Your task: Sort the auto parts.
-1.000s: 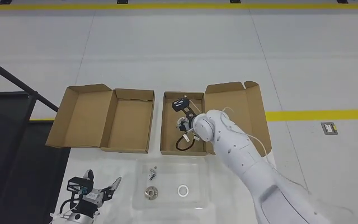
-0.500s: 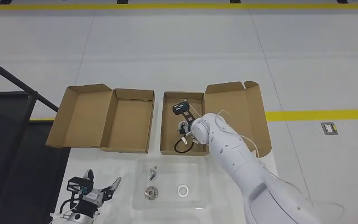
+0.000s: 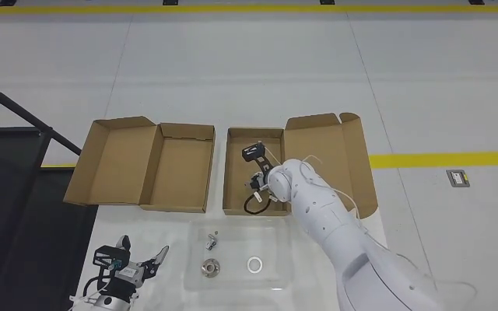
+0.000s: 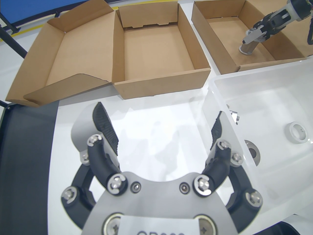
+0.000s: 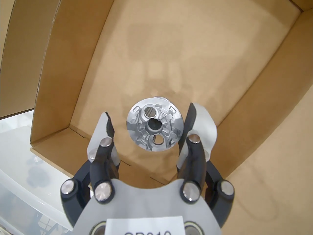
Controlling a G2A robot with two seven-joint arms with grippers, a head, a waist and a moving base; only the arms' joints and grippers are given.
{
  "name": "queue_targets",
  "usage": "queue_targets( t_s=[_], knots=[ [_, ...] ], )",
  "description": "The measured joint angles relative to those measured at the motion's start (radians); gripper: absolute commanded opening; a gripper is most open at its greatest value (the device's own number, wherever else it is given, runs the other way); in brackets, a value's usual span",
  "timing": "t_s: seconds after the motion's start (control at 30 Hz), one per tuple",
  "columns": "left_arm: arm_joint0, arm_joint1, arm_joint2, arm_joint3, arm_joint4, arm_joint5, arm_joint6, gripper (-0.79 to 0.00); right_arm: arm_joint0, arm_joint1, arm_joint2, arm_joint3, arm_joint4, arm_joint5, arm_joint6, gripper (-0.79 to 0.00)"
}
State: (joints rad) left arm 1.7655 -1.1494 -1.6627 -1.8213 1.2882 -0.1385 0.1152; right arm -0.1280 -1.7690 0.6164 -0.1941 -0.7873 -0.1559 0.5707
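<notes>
Where the left box point(image 3: 187, 167) and the right box point(image 3: 236, 167) stood side by side, the clear tray point(image 3: 268, 241) lay just before them. The right gripper point(image 5: 149, 113) hung inside the right box, jaws partly open about the metal hub point(image 5: 154, 127) on its floor, not gripping it. The left gripper point(image 4: 159, 111) hovered beside the tray, jaws wide, holding nothing. A white ring point(image 3: 254, 265) lay in the tray.

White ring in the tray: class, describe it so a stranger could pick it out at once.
Find the clear plastic tray nearest the robot, just before the right-hand cardboard box. Of three parts inside, the ring lies alone on the tray's right side. Unlike the grey flanged disc and small bolt-like piece, it is a plain white hoop.
</notes>
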Motion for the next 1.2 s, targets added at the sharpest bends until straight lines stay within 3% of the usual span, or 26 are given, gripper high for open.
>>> queue_targets(
  t_s=[0.37,0.63,0.97,1.2],
  knots=[
    [0.000,0.000,0.000,0.000,0.000,0.000,0.000,0.000,0.011,-0.010,-0.014,-0.093,-0.074,-0.008,-0.095,0.000],
    [0.000,0.000,0.000,0.000,0.000,0.000,0.000,0.000,-0.015,0.012,-0.010,-0.211,-0.139,-0.075,-0.174,0.000],
    [0.000,0.000,0.000,0.000,0.000,0.000,0.000,0.000,-0.138,0.103,0.048,-0.532,-0.274,-0.170,-0.193,0.000],
    [0.000,0.000,0.000,0.000,0.000,0.000,0.000,0.000,-0.314,0.198,0.153,-0.895,-0.384,-0.279,-0.051,0.000]
  ],
)
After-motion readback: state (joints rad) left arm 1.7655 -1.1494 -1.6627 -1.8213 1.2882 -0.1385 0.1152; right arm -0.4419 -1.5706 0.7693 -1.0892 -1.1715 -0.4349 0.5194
